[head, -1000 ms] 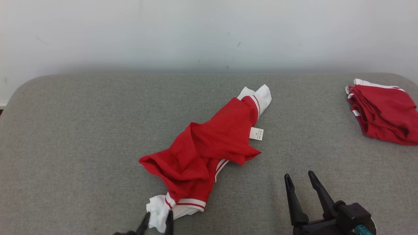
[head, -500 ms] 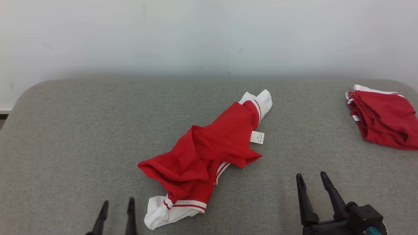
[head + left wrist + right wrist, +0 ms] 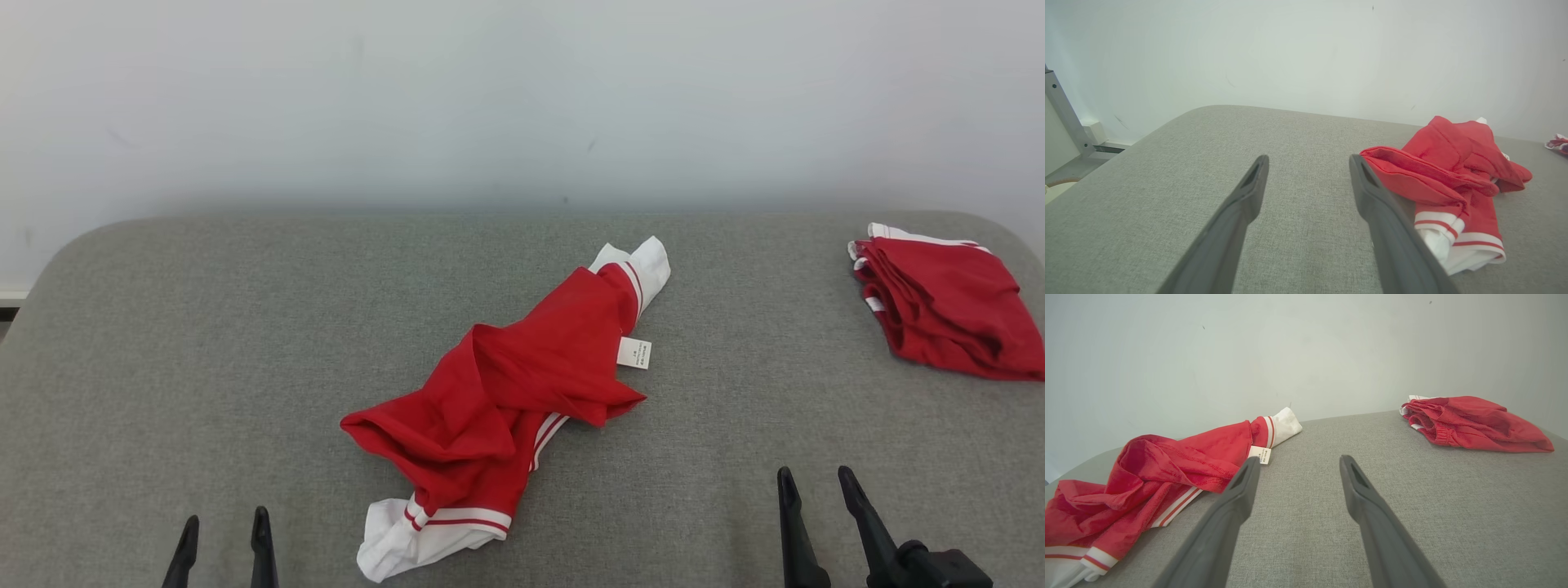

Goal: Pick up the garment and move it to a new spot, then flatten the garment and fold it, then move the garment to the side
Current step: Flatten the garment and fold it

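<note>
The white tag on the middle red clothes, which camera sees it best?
The head view: the tag lies whole and flat beside the garment. The right wrist view sees it slanted, close by a finger. The left wrist view faces the garment's red folds and striped cuff.

Head view looks down over the table [image 3: 163,327]; both wrist views skim low across it — all share the garment [image 3: 506,384].
</note>
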Controlling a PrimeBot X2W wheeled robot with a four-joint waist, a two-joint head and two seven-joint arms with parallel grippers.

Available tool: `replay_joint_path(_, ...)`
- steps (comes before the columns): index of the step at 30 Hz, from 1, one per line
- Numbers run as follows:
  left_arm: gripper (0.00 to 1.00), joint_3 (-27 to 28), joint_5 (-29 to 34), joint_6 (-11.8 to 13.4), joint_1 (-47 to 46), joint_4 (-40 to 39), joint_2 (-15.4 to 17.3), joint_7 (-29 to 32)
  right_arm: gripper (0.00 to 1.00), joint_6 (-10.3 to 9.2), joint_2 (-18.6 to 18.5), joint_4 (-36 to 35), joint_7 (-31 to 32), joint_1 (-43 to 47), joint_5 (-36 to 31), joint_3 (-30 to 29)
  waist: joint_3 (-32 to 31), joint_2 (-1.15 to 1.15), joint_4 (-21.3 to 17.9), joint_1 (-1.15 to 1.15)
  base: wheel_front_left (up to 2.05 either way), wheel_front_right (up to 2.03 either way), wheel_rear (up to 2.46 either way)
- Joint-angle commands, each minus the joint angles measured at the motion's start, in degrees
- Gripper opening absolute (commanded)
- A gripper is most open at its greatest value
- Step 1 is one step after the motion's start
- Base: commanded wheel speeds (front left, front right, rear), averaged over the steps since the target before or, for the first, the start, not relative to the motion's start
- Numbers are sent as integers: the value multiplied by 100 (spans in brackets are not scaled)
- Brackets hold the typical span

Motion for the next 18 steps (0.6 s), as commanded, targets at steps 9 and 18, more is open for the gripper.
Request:
replay_joint_path(9,100,217,83,-79,144,-17,-44,-14,100,-11,-2,-45,-11,151,97,-42,-56,0,-112,0,0,0,0)
replay_joint_path(18,100,120,108,-59,187,-1,-45,-14,100,-11,-1,-46,-11,159,90,-28,-88,0,-148,0,0,0,0)
